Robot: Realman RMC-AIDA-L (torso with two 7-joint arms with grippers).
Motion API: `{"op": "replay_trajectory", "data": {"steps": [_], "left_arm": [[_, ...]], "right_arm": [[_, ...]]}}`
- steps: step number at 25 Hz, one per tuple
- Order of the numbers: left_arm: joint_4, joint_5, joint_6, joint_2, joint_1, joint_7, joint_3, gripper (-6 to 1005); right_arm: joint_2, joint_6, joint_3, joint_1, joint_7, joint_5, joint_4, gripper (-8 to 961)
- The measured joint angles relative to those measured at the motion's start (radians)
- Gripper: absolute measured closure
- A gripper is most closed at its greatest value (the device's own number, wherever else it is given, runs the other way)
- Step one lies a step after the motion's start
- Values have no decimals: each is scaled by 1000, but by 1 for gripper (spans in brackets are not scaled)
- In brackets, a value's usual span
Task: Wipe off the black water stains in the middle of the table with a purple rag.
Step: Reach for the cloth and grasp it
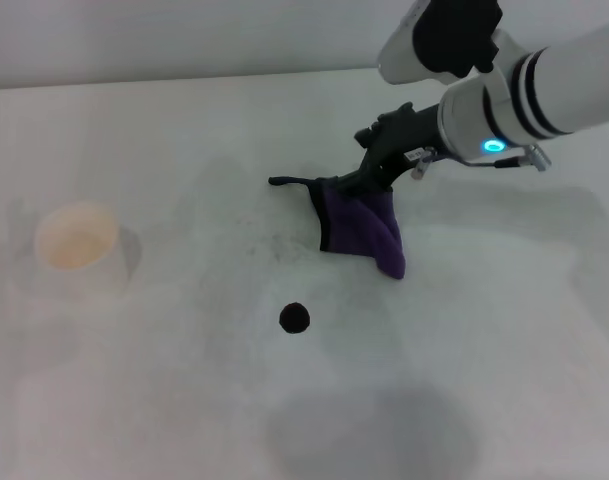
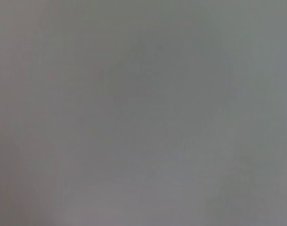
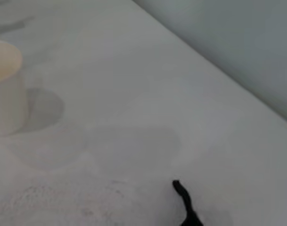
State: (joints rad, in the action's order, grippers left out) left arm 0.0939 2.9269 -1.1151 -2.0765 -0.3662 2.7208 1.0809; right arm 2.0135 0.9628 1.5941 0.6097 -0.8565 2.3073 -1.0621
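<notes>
Head view shows the right gripper (image 1: 369, 178) with fingers clamped on the rag (image 1: 362, 226), hanging at about two o'clock from the unwiped blot (image 1: 295, 318) on the worktop (image 1: 504, 350) (left arm unseen), so all wiping remains.

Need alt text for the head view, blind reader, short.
The right gripper holds the purple rag by its top edge, the cloth hanging down to the white table. The small black water stain sits nearer the robot, unwiped. A pale paper cup stands on the robot's left.
</notes>
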Motion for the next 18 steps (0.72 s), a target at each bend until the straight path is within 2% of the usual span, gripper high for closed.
{"op": "replay_trajectory", "data": {"steps": [9, 18], "left_arm": [[8, 0, 0, 0, -4, 2, 0, 115], [11, 0, 2, -1, -11, 2, 2, 115]], "right_arm": [[1, 18, -74, 14, 95, 17, 10, 141], [2, 15, -72, 49, 124, 20, 87, 142]]}}
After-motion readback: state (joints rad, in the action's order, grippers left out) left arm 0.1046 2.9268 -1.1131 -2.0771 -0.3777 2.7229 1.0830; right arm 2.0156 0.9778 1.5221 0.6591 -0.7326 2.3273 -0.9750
